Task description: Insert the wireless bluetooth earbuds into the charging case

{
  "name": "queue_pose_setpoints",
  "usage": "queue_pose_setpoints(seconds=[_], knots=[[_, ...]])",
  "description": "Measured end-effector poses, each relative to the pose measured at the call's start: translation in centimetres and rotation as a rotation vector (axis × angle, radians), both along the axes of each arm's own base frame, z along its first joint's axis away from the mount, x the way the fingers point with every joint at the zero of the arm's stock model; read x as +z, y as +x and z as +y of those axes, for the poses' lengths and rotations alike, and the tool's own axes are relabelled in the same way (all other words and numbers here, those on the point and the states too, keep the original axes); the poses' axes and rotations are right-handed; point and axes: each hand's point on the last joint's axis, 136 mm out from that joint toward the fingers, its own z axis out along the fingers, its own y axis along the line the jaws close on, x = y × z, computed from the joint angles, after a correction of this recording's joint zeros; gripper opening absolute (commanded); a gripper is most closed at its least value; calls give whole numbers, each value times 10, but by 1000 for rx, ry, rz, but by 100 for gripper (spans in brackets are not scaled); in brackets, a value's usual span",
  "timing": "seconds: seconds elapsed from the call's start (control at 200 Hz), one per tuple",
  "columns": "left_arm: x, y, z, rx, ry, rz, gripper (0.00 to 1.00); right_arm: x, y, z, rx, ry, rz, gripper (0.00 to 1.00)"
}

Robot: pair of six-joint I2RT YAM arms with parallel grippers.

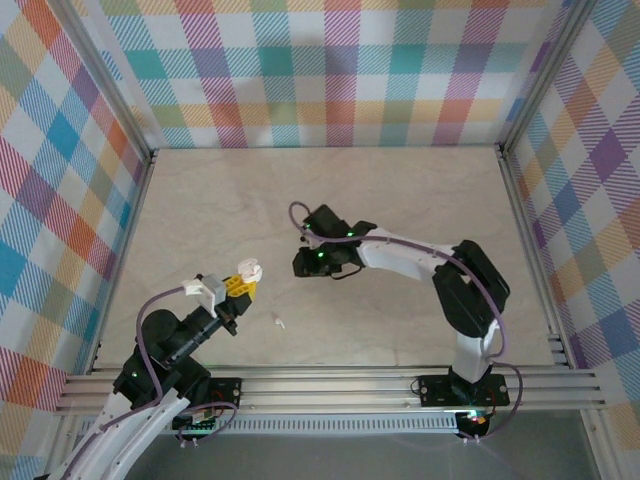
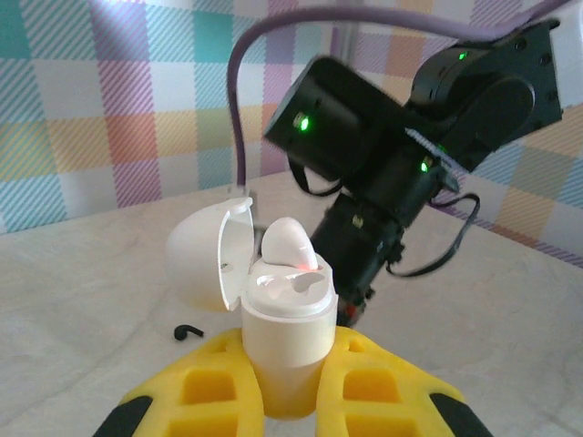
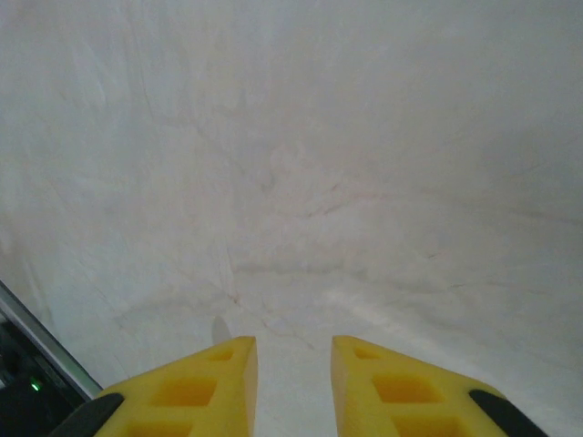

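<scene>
Two arms built of black joint housings and white link tubes: left arm (image 1: 170, 345) at lower left of the overhead frame, right arm (image 1: 465, 290) right of centre. Purple cable (image 1: 160, 300) looped along each. Small green lights (image 2: 301, 121) on the black wrist housing. Left gripper (image 2: 287, 364) and right gripper (image 3: 293, 350) alike: yellow fingers (image 3: 191, 391), square recesses moulded in, black at the outer edges.
</scene>
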Motion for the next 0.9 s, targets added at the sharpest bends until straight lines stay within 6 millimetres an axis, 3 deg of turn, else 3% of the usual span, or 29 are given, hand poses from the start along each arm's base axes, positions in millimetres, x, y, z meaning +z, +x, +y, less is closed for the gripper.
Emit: queue_pose_setpoints(seconds=[0.215, 0.435, 0.64, 0.815, 0.9], knots=[[-6, 2, 5, 34, 11, 22, 0, -23, -45, 27, 149, -80, 39, 29], [-6, 3, 10, 58, 13, 24, 0, -29, -79, 44, 259, -114, 39, 39], [-9, 3, 12, 70, 24, 38, 0, -44, -93, 49, 309, -170, 40, 39], [-13, 2, 14, 74, 38, 58, 0, -53, -92, 46, 313, -207, 41, 40], [-16, 3, 15, 81, 45, 67, 0, -58, -91, 43, 311, -235, 37, 36]])
